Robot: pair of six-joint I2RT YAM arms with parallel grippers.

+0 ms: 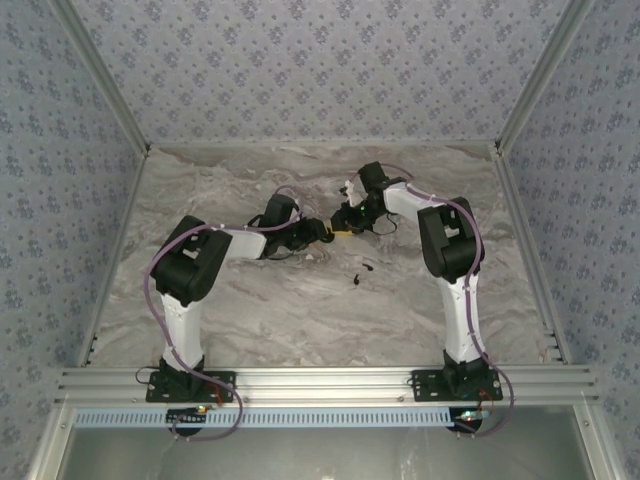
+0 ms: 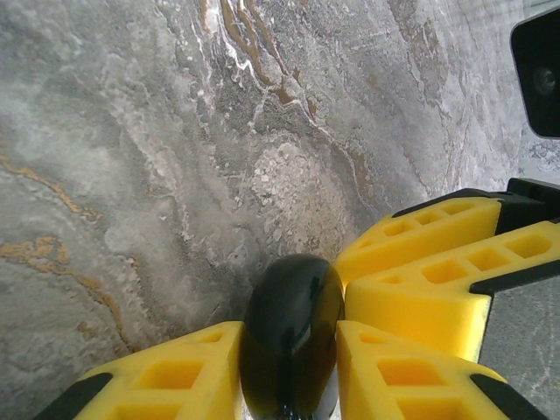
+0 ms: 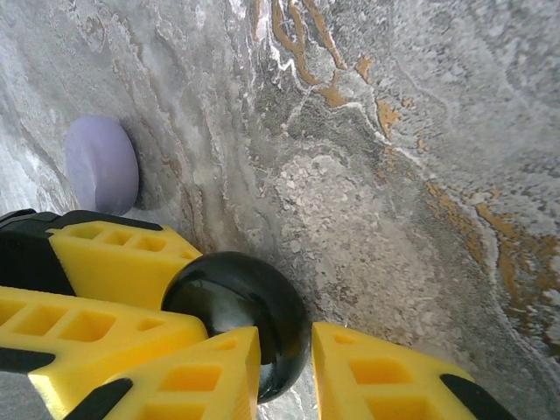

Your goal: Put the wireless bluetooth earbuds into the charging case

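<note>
Marble-patterned table (image 1: 250, 310) takes up the middle of the top view, and there we see the two arms meeting tip to tip just above the centre of the frame. In the left wrist view, the left gripper (image 2: 289, 339) comes up from the bottom edge. Its yellow fingers (image 2: 166, 378) are pinching a glossy black charging case (image 2: 291, 341) from both sides. The case stands on edge between them, and its rounded top rises above the fingertips. At the right of that frame the other arm's yellow fingers reach in and touch the case's side.

In the right wrist view, the right gripper (image 3: 287, 339) also has its jaws closed on the same case, which sits low and a little left of centre. One finger overlaps its front and the other presses against its right edge. A pale lilac disc (image 3: 102, 164) lies on the table in the upper left.

The wireless bluetooth earbuds (image 1: 356, 281) are two tiny dark specks on the bare table. In the top view they lie close together, just below and slightly right of the joined grippers, apart from both.
</note>
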